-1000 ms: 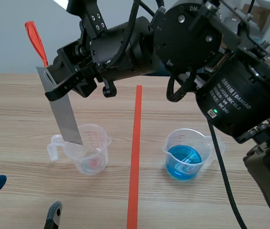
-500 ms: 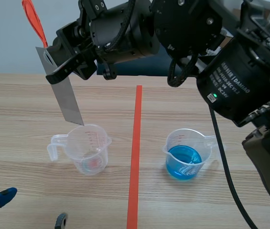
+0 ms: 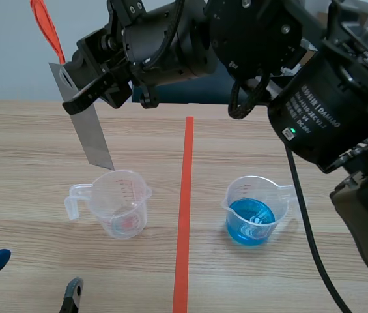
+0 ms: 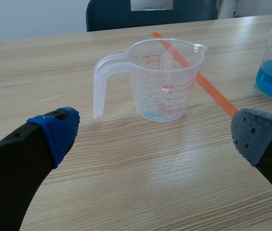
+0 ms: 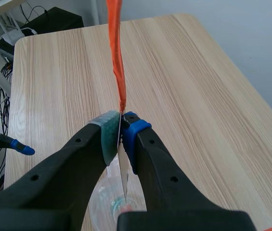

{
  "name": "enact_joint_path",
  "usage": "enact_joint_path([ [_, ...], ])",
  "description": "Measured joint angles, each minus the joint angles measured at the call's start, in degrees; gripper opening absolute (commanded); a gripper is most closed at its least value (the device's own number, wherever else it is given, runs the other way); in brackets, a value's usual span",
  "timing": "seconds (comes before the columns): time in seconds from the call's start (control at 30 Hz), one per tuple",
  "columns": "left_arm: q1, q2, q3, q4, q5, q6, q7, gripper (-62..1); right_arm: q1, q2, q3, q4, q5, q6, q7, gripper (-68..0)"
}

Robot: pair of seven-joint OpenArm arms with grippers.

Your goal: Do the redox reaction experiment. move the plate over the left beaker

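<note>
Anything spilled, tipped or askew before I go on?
Nothing spilled: the left beaker and the blue-liquid beaker stand upright. The metal plate hangs tilted in the right gripper, lower corner above the left beaker.

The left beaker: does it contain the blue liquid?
No, the left beaker is clear and nearly empty; the blue liquid sits in the right beaker.

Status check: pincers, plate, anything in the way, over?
Right pincer shut on plate. Left pincer open, low, facing left beaker. Plate hangs tilted above beaker, tip near its rim. Nothing between them.
</note>
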Motion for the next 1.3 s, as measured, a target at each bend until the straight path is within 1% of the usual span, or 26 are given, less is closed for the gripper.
enact_joint_path([
  [0.17,0.0,0.0,0.0,0.0,0.13,0.0,0.0,1.4,0.0,0.0,0.0,0.0,0.13,0.0,-0.04,-66.9],
  [0.33,0.0,0.0,0.0,0.0,0.13,0.0,0.0,1.4,-0.02,0.0,0.0,0.0,4.87,0.0,-2.32,-66.9],
  [1.3,0.02,0.0,0.0,0.0,0.13,0.0,0.0,1.4,-0.02,0.0,0.0,0.0,4.94,-0.22,-2.45,-66.9],
])
